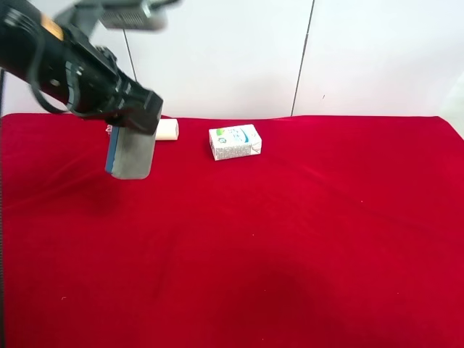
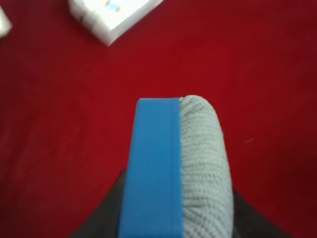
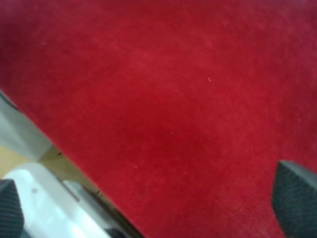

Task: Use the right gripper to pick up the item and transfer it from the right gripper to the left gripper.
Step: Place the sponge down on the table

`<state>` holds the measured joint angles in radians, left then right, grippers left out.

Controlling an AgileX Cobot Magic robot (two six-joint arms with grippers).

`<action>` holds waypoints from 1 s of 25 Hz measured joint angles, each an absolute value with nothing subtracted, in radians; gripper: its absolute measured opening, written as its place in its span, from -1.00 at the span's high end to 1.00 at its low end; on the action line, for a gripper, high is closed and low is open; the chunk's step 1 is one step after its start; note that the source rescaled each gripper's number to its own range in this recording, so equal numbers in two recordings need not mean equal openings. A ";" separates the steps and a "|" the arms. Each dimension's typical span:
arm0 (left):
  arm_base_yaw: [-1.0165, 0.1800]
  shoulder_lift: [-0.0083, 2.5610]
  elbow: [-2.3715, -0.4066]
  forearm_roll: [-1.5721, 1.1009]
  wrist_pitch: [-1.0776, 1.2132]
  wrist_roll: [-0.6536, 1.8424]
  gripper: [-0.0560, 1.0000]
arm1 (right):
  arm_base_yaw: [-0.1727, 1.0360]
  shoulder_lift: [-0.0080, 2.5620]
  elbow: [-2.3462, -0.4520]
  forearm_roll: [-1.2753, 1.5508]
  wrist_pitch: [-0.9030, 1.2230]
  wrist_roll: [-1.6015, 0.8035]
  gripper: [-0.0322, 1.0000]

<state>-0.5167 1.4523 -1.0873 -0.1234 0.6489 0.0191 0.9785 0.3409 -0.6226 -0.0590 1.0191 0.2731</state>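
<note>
Red cloth covered the tabletop [image 1: 290,254] edge to edge; white wall panels behind, upper part of exterior high frame.

Item 1: pad, grey felt face w/ blue base [image 1: 130,154]. Located upper left of exterior high frame, hanging on end below the black arm, off the cloth. Left wrist view: pad [image 2: 178,168] stood centre-bottom of frame, blue base on one side, grey knit-textured face on the other, dark tool bodywork either side at bottom.

Item 2: left tool [image 1: 134,119]. Clamped tight on the pad's upper end; arm entered from upper left corner of exterior high frame. Fingertips themselves not visible.

Item 3: right tool [image 3: 148,203]. Jaws spread fully wide, nothing between them; two dark fingertips at bottom corners of right wrist frame, bare red cloth in between, pale tabletop edge at lower left. Not seen in exterior high frame.

Item 4: small white printed carton [image 1: 234,141]. On cloth, upper centre of exterior high frame, right of pad, well apart.

Item 5: cream-white roll [image 1: 167,130]. On cloth, just right of the arm's tip, partly behind it.
</note>
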 joint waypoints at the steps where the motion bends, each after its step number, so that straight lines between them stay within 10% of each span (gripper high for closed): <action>1: -0.517 1.483 -1.105 -0.076 0.671 -0.014 0.89 | 0.978 0.313 -0.586 -0.073 1.000 0.291 -0.99; 25: -0.517 1.922 -1.336 0.121 0.783 -0.093 0.89 | 0.978 0.128 -0.470 -0.176 0.862 0.354 -0.99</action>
